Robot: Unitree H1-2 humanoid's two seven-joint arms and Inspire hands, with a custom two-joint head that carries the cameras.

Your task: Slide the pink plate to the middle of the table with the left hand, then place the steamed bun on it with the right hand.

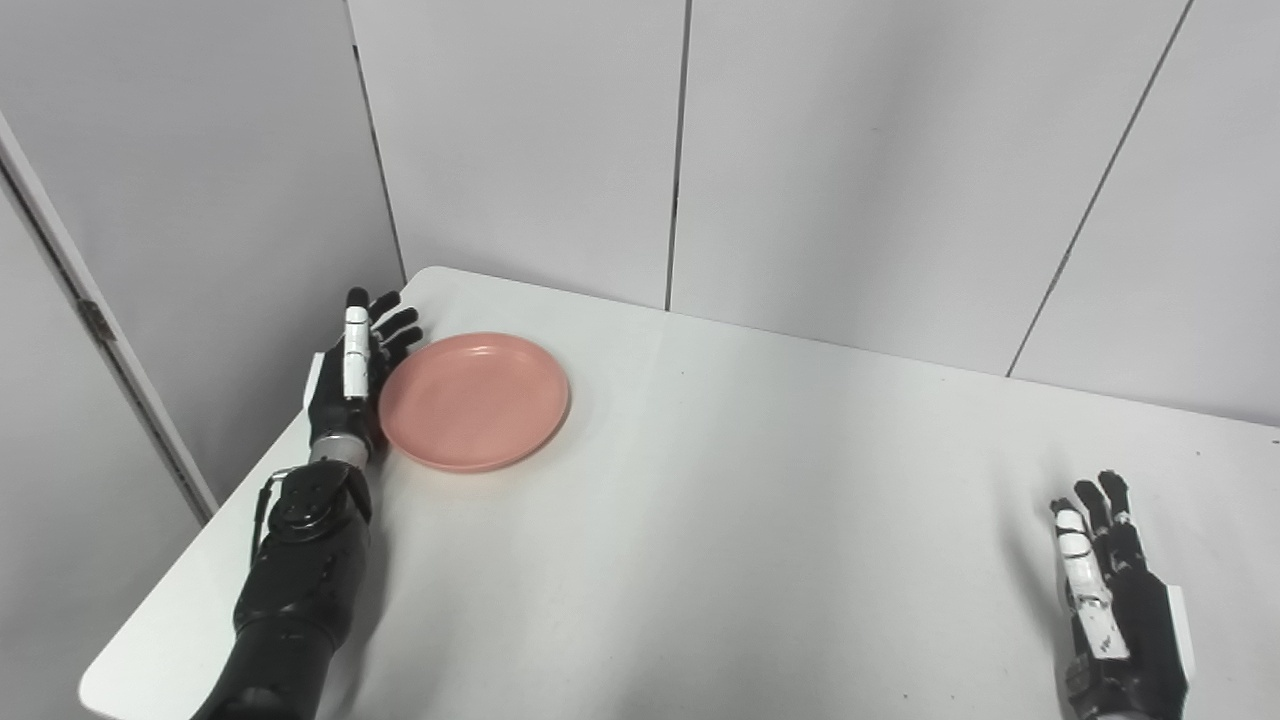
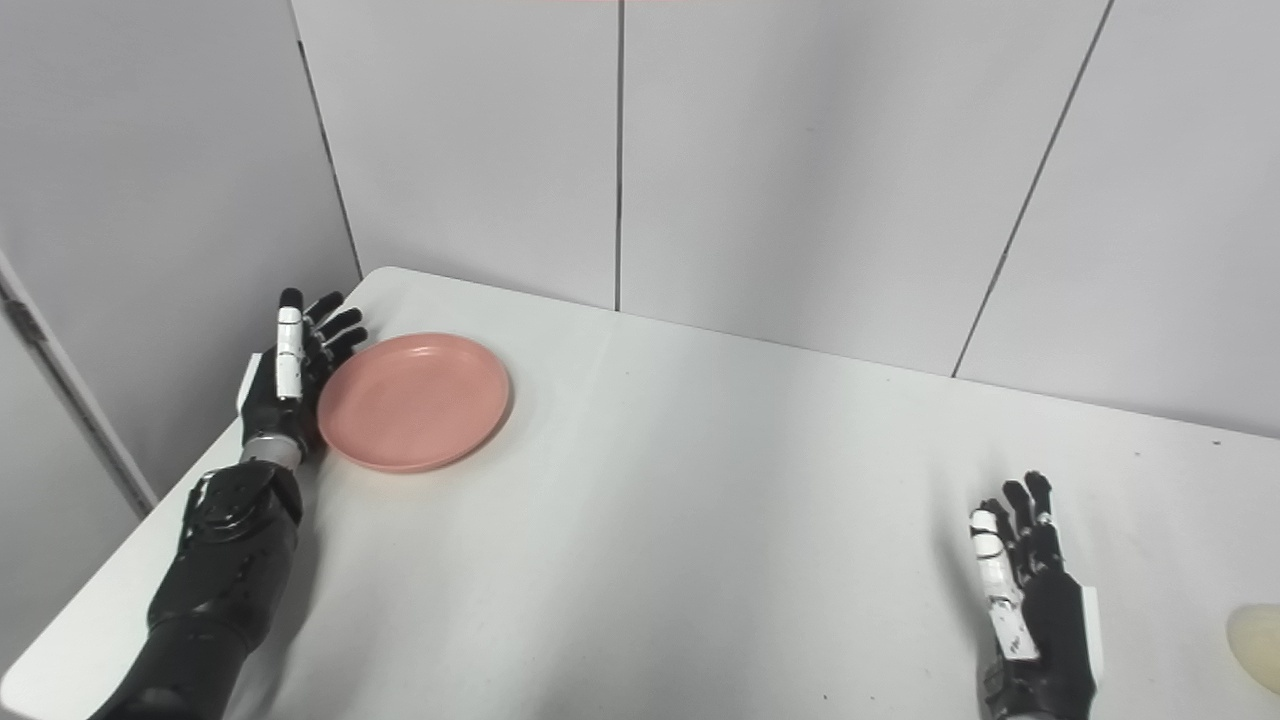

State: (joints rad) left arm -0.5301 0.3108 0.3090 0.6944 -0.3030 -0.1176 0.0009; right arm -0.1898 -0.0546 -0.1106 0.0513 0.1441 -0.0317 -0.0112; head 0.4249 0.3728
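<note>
Left hand (image 1: 345, 375) open against pink plate (image 1: 473, 400); right hand (image 1: 1115, 600) open, apart

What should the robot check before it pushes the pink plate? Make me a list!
1. Left hand open beside the pink plate: ok.
2. Hand touching the plate's rim: cannot tell.
3. Plate empty: ok.
4. Table middle free for the slide: ok.
5. Right hand open, waiting, out of the path: ok.
6. Steamed bun near the right hand: ok, seen only at the right eye view's edge.
</note>
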